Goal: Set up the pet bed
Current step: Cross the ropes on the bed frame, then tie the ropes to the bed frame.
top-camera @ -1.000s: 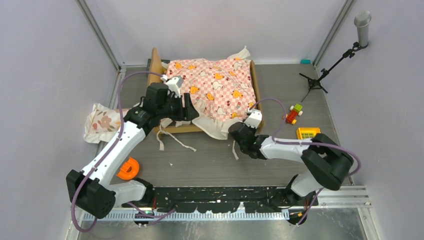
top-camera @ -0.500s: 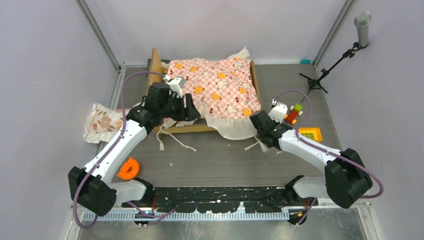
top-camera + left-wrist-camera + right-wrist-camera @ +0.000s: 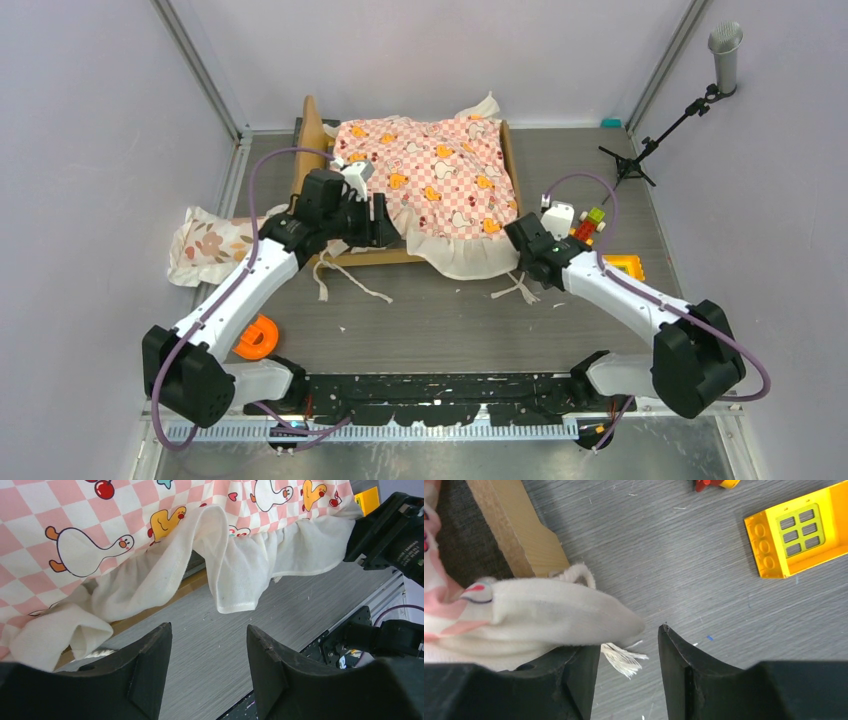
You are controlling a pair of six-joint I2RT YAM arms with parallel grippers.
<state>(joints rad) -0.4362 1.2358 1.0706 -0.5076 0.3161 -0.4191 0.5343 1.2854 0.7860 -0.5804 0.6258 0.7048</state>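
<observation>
The pet bed (image 3: 312,130) stands at the back, its tan headboard on the left. A pink-checkered ruffled sheet (image 3: 432,170) covers it, the white ruffle (image 3: 465,258) hanging over the near rail. My left gripper (image 3: 386,222) hovers open at the near rail's left part, empty; in its wrist view the left gripper (image 3: 209,630) faces the ruffle (image 3: 240,575) and wooden rail (image 3: 187,581). My right gripper (image 3: 519,236) is at the bed's near right corner. There the right gripper (image 3: 629,639) stands open, the sheet's corner (image 3: 549,615) resting against its left finger beside the bed's wood (image 3: 519,530).
A floral pillow (image 3: 205,243) lies on the table left of the bed. An orange ring (image 3: 258,337) sits near the left arm. A toy car (image 3: 590,227) and a yellow block (image 3: 799,530) lie right of the bed. A microphone stand (image 3: 660,125) is at the back right. Loose ties (image 3: 350,285) trail on the table.
My right gripper carried the sheet's near corner rightward to the bed's near right corner, then opened and let it go. The left arm barely moved.
</observation>
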